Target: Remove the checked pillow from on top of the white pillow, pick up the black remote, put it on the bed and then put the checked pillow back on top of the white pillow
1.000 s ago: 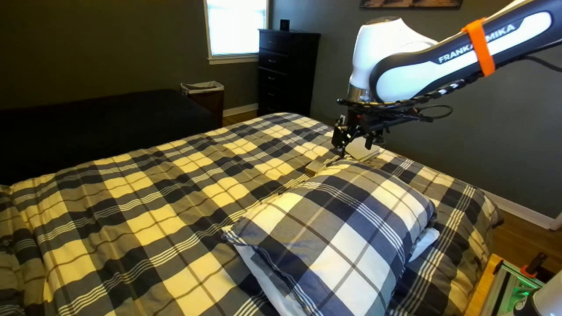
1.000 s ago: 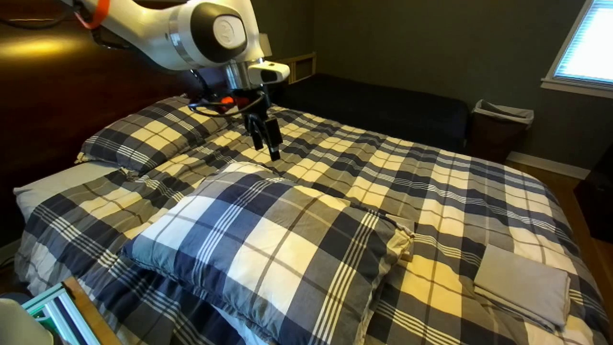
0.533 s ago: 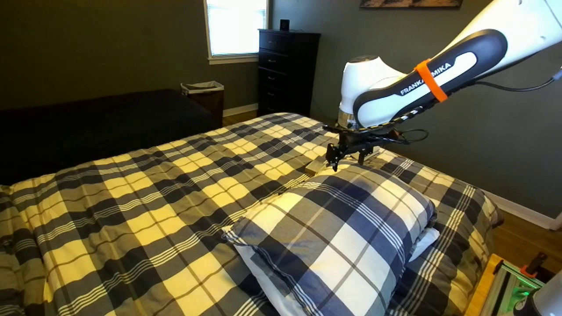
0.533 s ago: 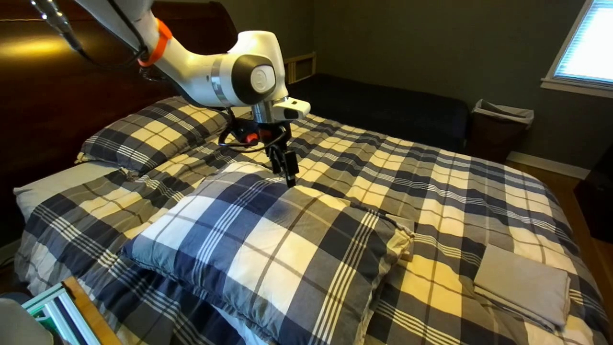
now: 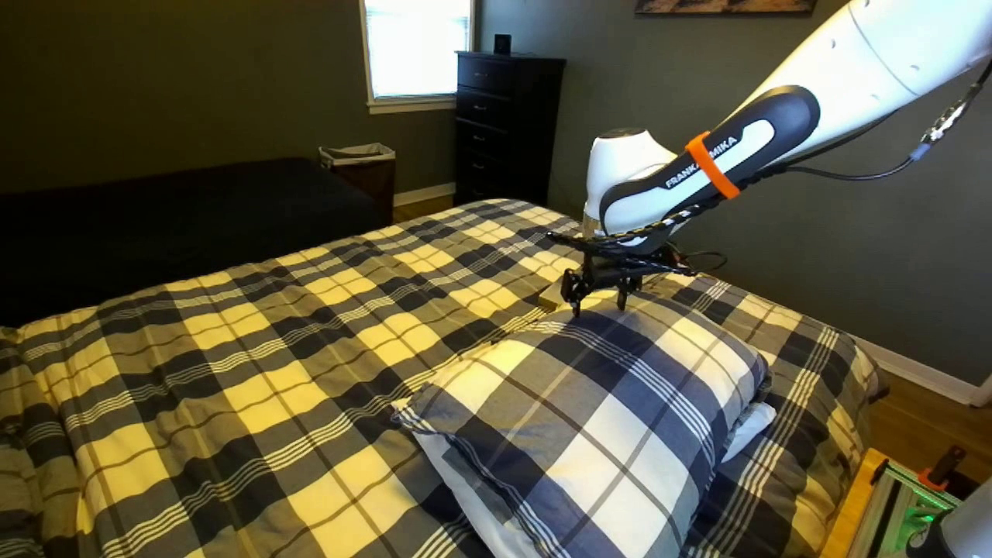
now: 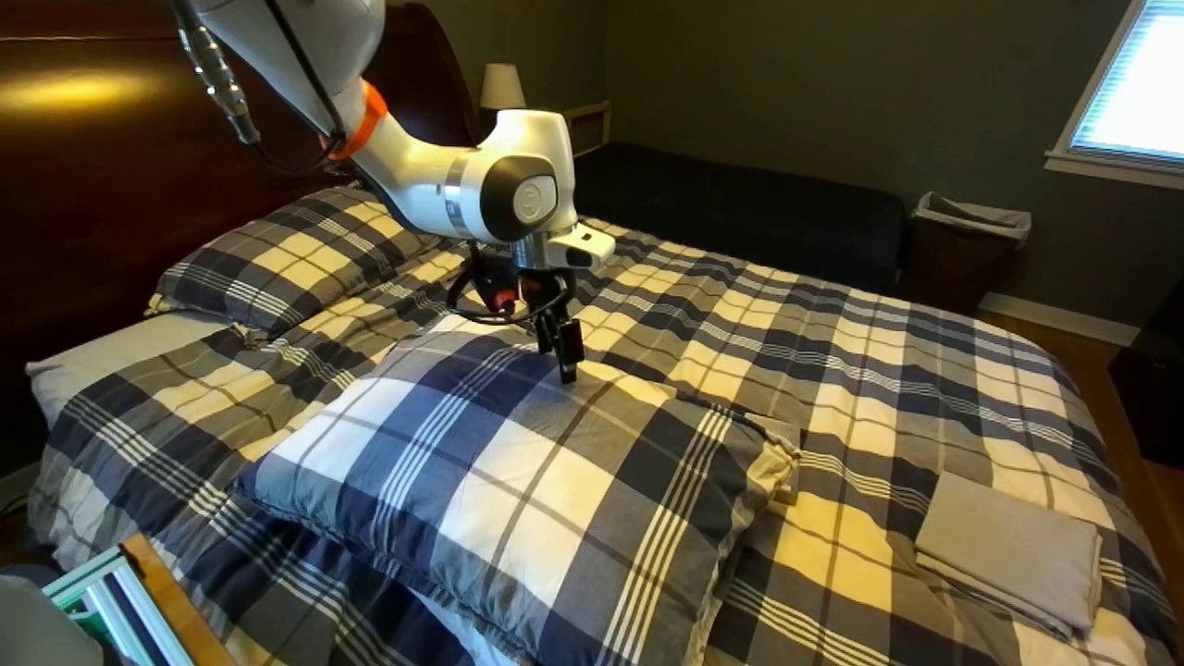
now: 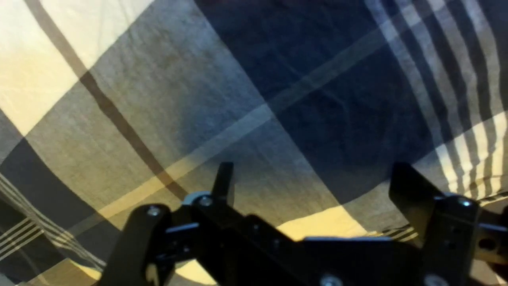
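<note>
Your gripper [image 5: 598,308] hangs over the bed [image 5: 279,372], with the checked pillow [image 5: 597,411] directly below it, standing between it and the white pillow [image 5: 474,500] underneath. Near the gripper, just beside the checked pillow's corner, you have a pale block [image 5: 552,295], partly hidden. A folded cloth [image 6: 1008,555] lies on the bed well apart from the gripper, past that corner; toward the headboard [image 6: 102,185] a plaid pillow [image 6: 296,259] rests, also well apart. Beyond the bed, far from the gripper, stand a lined bin [image 6: 967,250] and a black dresser [image 5: 504,128]. The gripper points down, its fingers [image 7: 412,194] spread wide; through the broad gap your wrist view shows the checked pillow's grey and navy cloth. The tips sit close over that cloth, and you can't tell whether they touch it. You see the checked pillow plump and domed, in large navy, grey and white squares crossed by thin stripes, some squares yellowish in the light. A soft dark shadow lies on it beneath the gripper. Its cloth is lightly creased, gathered at the corner by the pale block. The white pillow shows as a strip along one edge and, in an exterior view, as a corner poking out at another.
</note>
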`<state>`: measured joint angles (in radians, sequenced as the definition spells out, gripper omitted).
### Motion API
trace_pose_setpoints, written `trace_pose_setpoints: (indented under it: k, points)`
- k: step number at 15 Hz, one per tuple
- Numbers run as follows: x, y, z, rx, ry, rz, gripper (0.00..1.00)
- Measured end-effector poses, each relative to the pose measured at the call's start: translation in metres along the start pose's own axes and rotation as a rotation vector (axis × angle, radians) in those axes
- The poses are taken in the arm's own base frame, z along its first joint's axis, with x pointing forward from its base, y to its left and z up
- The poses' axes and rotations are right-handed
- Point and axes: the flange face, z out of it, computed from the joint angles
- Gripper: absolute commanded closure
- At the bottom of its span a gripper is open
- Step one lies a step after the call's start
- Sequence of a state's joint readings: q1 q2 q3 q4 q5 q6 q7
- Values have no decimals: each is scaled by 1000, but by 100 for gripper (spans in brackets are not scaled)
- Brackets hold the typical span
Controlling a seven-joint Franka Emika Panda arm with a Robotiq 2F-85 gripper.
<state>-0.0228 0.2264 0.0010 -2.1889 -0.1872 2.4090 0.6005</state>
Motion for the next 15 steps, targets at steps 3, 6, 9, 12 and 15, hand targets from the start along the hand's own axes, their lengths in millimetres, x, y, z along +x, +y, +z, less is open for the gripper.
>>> trace_pose_setpoints:
  k: [3,6,9,12,15]
  points:
    - [0,-12,18,10,-38,20,0]
    - [2,-22,33,4,-56,21,34]
    - [3,-30,44,-7,-65,13,59]
    - [2,-35,50,-14,-69,7,81]
    - [2,-37,52,-11,-74,12,100]
